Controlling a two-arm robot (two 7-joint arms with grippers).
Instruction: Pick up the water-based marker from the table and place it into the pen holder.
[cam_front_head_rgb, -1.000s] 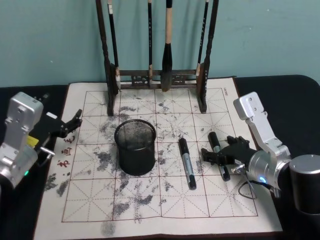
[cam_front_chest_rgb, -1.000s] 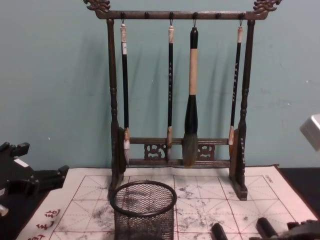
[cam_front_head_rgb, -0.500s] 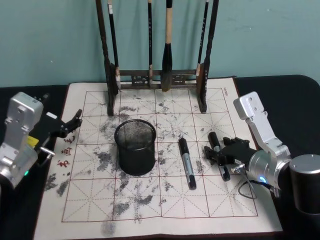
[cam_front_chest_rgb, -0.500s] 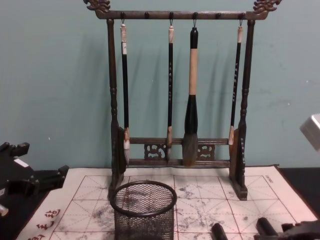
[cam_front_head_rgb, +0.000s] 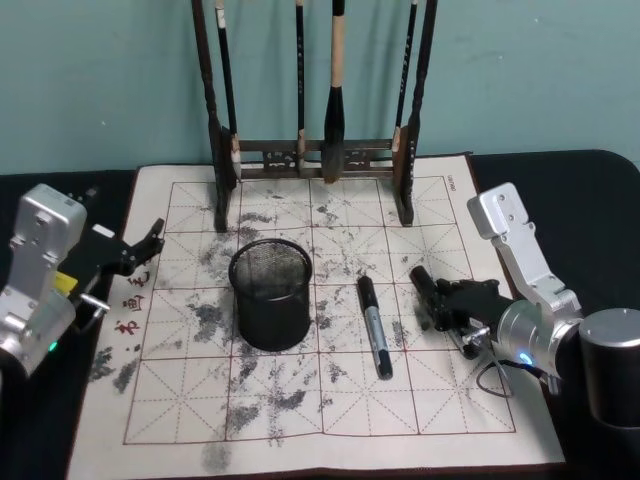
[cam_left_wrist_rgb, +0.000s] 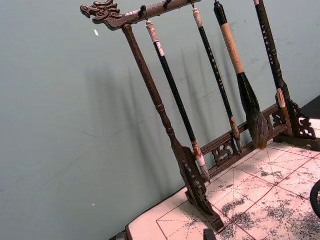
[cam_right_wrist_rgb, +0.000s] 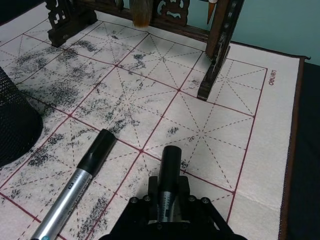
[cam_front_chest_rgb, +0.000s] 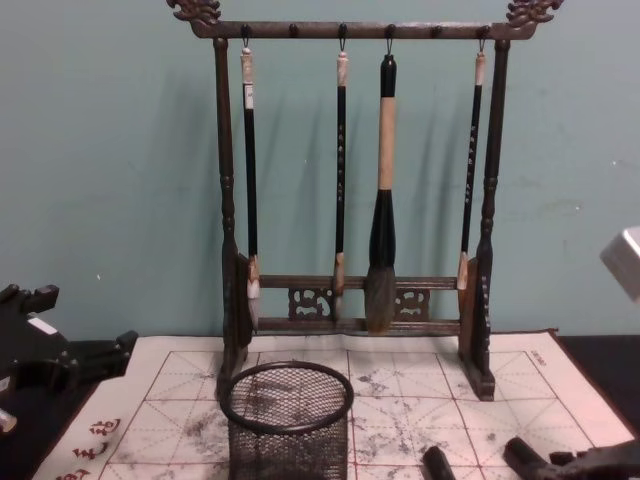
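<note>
At the right of the gridded calligraphy mat (cam_front_head_rgb: 330, 420), a silver-grey water-based marker (cam_right_wrist_rgb: 169, 165) is clamped between the closed jaws of the right gripper (cam_right_wrist_rgb: 167, 200). The grasp is judged made. Next, a lift and a carry over the mesh pen holder (cam_front_head_rgb: 270, 300) are called for. The left gripper (cam_front_head_rgb: 148, 243) is parked at the mat's left edge.

Brush rack (cam_front_chest_rgb: 226, 200) on seemingly felt mat (cam_front_head_rgb: 330, 400).

A white mat (cam_front_head_rgb: 300, 400) gridded in red and smudged with black ink covers a black table (cam_front_head_rgb: 560, 170) before a teal wall (cam_front_head_rgb: 520, 70), alongside a black mesh pen holder (cam_front_head_rgb: 270, 292), a dark brown brush rack (cam_front_head_rgb: 310, 155), and a lying marker (cam_front_head_rgb: 373, 325) and gripped marker (cam_right_wrist_rgb: 169, 170), both silver-grey with black caps.
</note>
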